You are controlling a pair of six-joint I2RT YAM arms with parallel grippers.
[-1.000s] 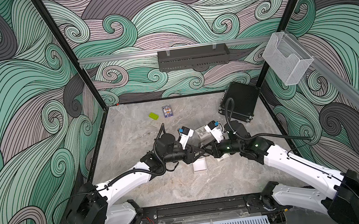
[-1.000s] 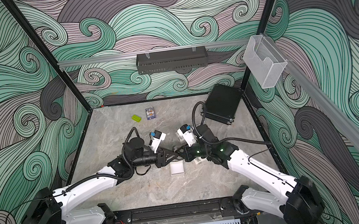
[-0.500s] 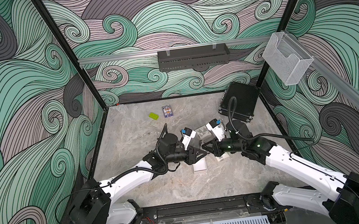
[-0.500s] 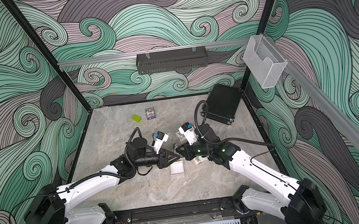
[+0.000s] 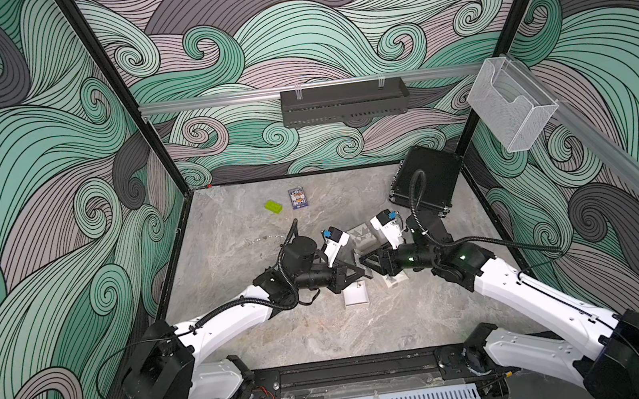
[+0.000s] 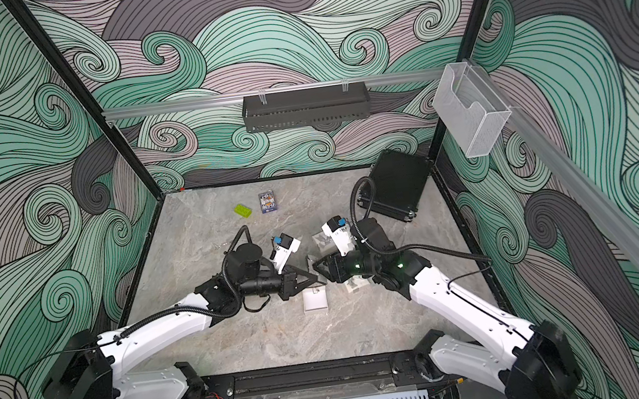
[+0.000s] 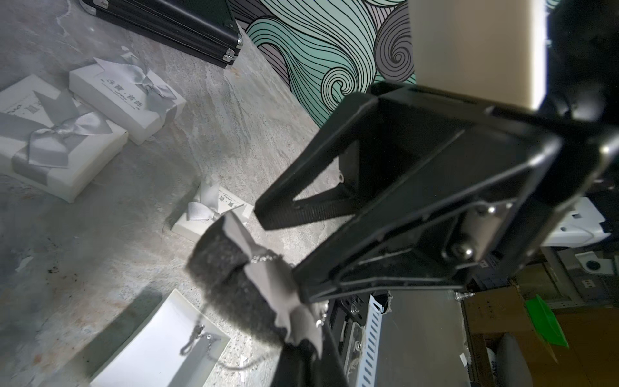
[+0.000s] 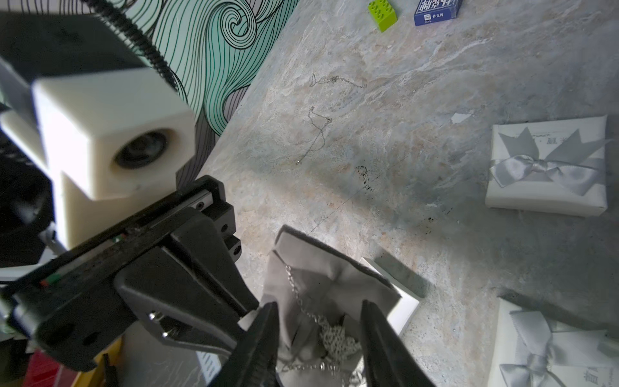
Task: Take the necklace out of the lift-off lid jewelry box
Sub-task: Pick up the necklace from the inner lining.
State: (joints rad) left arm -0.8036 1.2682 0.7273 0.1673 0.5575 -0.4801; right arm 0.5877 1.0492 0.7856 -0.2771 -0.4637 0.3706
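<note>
Your left gripper (image 8: 249, 310): clamped on grey pad (image 8: 335, 278) edge | your right gripper (image 8: 319, 303): jaws parted, astride that pad | necklace (image 8: 331, 331): draped on pad, between the right jaws | box base (image 7: 160, 335): open, beneath both grippers

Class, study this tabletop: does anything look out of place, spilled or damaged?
Two thin chains lie loose on the bare table, outside any box. Black crumbs and a torn white scrap are scattered near them; they look like litter.
</note>
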